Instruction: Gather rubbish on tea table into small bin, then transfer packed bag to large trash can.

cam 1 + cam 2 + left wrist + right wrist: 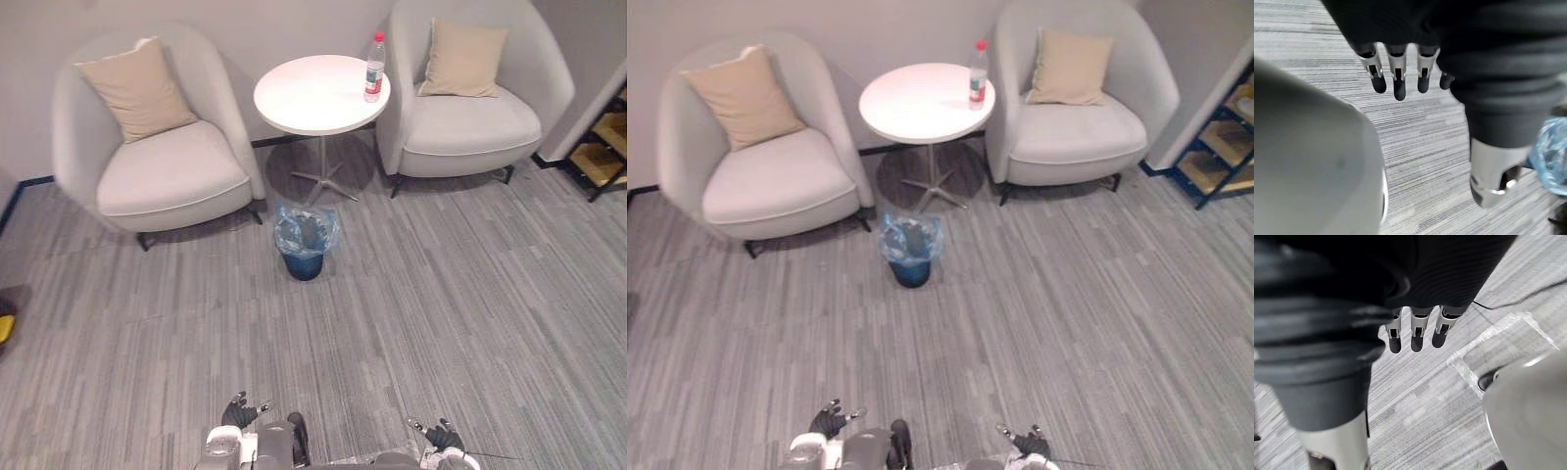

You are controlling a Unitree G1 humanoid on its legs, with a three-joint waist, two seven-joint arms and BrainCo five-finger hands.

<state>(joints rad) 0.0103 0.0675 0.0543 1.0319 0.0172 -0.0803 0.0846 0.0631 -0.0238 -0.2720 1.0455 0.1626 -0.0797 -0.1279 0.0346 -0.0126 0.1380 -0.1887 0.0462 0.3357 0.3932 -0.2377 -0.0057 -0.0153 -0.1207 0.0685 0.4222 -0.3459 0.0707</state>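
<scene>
**Wide carpet, table hemmed by chairs**

Bare carpet (441, 323) lies open up to the bin (304, 266), which stands on the floor just before the round table (309, 98). The left armchair (162, 162) and right armchair (470, 122) close in the table's sides. A bottle (374, 67) stands at its right rim.

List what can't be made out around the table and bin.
Eye views: contents of the blue bag in the small bin, too small to identify.
Eye views: fill level of the bottle on the tea table, too small.
Eye views: shelf, cut off by the right edge.
Left eye view: yellow object, cut off by the left edge.
</scene>
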